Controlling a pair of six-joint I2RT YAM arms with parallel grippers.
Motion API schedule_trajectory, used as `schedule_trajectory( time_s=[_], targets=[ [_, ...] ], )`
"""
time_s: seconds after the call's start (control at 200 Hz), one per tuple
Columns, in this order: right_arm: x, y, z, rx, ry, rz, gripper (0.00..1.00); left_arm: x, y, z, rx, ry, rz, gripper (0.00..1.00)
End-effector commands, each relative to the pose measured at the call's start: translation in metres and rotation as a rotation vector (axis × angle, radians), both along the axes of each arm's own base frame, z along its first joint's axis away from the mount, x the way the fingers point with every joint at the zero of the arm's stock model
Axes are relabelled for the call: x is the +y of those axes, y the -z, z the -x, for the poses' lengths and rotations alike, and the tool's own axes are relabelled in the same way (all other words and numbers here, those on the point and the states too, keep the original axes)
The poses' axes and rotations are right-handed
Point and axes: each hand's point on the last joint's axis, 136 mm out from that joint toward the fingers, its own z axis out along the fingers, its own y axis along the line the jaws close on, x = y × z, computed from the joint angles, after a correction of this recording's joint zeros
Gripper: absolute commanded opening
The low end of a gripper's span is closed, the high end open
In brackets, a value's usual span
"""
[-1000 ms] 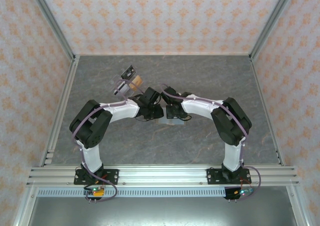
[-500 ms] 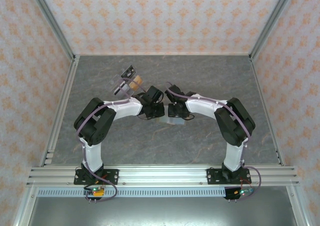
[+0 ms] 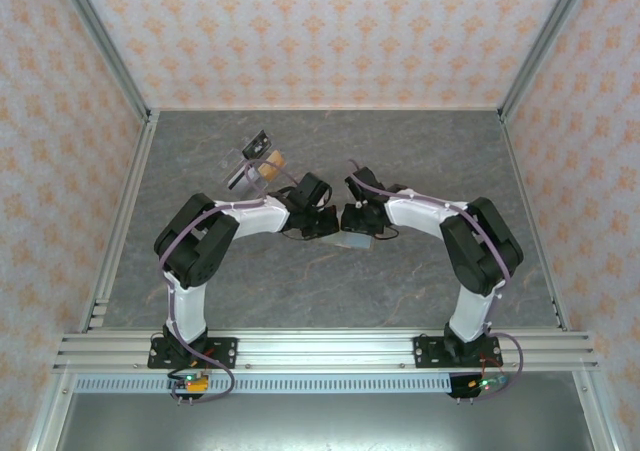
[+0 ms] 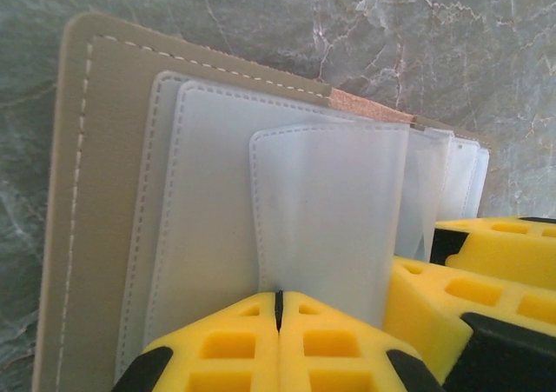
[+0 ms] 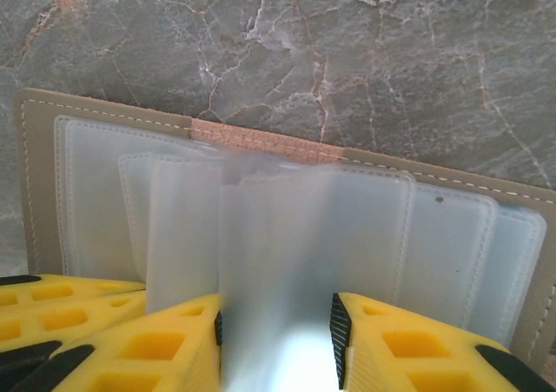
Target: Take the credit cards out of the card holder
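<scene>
The card holder (image 4: pixel 95 192) lies open on the grey marble table, beige outside with stitched translucent white sleeves (image 5: pixel 452 235) inside. In the top view it peeks out beneath both wrists (image 3: pixel 355 239). My left gripper (image 4: pixel 279 295) is shut, pinching the lower edge of one raised clear sleeve (image 4: pixel 330 201). My right gripper (image 5: pixel 276 309) hovers over the middle of the holder (image 5: pixel 39 183) with its jaws apart, and a bowed clear sleeve (image 5: pixel 274 235) stands across the gap. The two grippers sit side by side, left (image 3: pixel 326 225) and right (image 3: pixel 352 221). The credit cards lie in the clear tray behind the left arm.
A clear plastic tray (image 3: pixel 255 161) with black and tan cards lies behind the left arm. Patterned walls and metal rails (image 3: pixel 120 231) enclose the table. The right gripper's yellow fingers (image 4: pixel 469 279) crowd the left wrist view, and the left gripper's fingers (image 5: pixel 61 309) show beside the right.
Both wrists have shifted to the right over the holder. The left jaws have shut on the sleeve's edge, and the right jaws have narrowed.
</scene>
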Motion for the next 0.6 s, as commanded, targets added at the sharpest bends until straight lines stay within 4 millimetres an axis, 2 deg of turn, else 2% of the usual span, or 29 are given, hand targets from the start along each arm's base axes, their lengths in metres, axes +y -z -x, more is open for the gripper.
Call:
schedule_trajectory(
  time_s=[0.0,0.12,0.135,0.2,0.355,0.405,0.48,0.596],
  targets=[
    [0.004,-0.009,0.008,0.017,-0.008,-0.052,0.37,-0.007,0.004,0.009,0.028,0.027,0.016,0.00],
    [0.001,-0.024,0.005,-0.016,0.000,-0.065,0.37,0.000,-0.009,0.004,-0.009,0.023,-0.017,0.00],
    [0.002,-0.026,0.005,-0.021,-0.002,-0.068,0.37,-0.001,-0.021,0.003,-0.035,0.023,-0.007,0.00],
    [0.000,-0.038,0.003,-0.050,0.001,-0.081,0.38,0.001,-0.038,-0.001,-0.072,0.021,-0.012,0.00],
    [-0.007,-0.065,0.000,-0.130,0.020,-0.097,0.47,0.013,-0.067,-0.004,-0.136,0.009,-0.038,0.13],
    [-0.012,-0.074,-0.002,-0.163,0.035,-0.096,0.54,0.022,-0.073,-0.005,-0.152,-0.005,-0.057,0.20],
    [-0.024,-0.086,-0.004,-0.214,0.067,-0.077,0.64,0.040,-0.086,-0.008,-0.187,-0.039,-0.093,0.25],
    [-0.049,-0.112,-0.010,-0.322,0.130,-0.015,0.79,0.084,-0.108,-0.013,-0.260,-0.119,-0.210,0.38]
  ],
)
